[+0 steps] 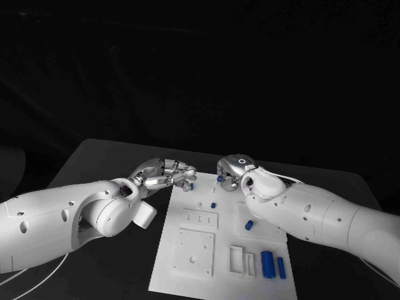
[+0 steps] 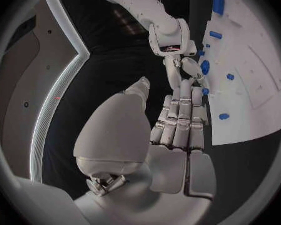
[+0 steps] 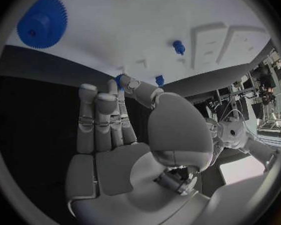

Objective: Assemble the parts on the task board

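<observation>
Both hands are meeting at the far edge of the white board (image 1: 222, 250) on the tabletop, the right hand (image 1: 234, 170) pinching a small blue part (image 3: 120, 80), likely for passing, while the left hand (image 1: 167, 175) is reaching with fingers apart.

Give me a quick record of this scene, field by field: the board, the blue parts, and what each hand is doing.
surface: black table
task board: white plate mid-table, between the arms
parts: two long blue pieces side by side at the board's near right; blue gear on the board
left hand: at the board's far left corner, fingers curled; grip unclear
right hand: at the far edge, a small blue part at its fingertips
</observation>
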